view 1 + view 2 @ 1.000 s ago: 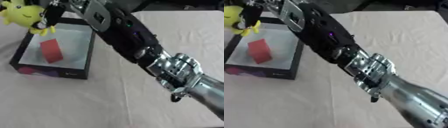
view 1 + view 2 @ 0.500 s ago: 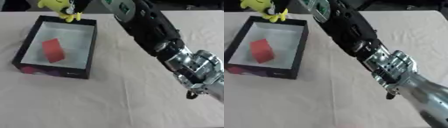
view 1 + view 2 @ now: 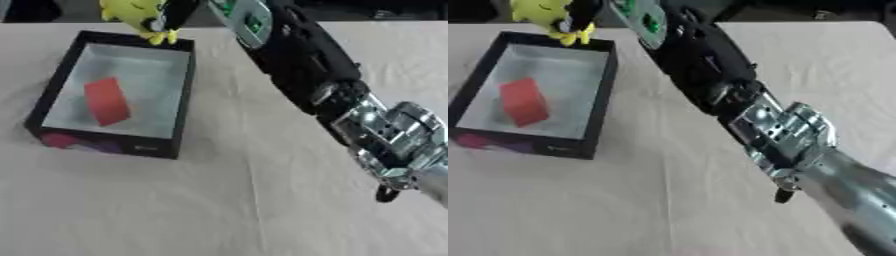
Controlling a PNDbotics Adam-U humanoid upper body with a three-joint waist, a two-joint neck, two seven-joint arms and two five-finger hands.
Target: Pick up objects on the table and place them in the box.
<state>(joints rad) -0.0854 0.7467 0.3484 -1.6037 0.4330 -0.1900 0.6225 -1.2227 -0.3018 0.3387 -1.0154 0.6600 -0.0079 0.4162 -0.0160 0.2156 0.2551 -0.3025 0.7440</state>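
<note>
A: Toy [image 3: 131, 12], yellow, soft-looking, hangs at far rim of box [image 3: 182, 100]. Right hand [image 3: 178, 11] has it; dark fingers curled round toy's right side, so grasping, not released. Right arm [image 3: 297, 65] runs diagonal from lower right up to the top edge.

B: Why held there, high over the rim?

A: My read: carry height clears the black wall. Toy's lower yellow bits overlap the far rim in both views; can't tell if touching or just above it. It isn't inside yet.

B: Box contents?

A: Red block [image 3: 107, 100], tilted, lying left of centre on the pale floor. Open floor to its right and toward far wall, so room for the toy w/o landing on the block.

B: Left hand?

A: Not seen in either view.

B: Edges, clearance?

A: Box sits left on the table [image 3: 219, 200], its cloth cover bare in front and to the right. Arm passes just beside box's far right corner, apart from it as far as I can judge. Walls look low; risk I'd guess is the toy catching the far rim if let go too soon. It needs to come nearer, over the floor, before fingers open.

B: Progress?

A: Block in, toy at the rim. No other loose obj visible.
</note>
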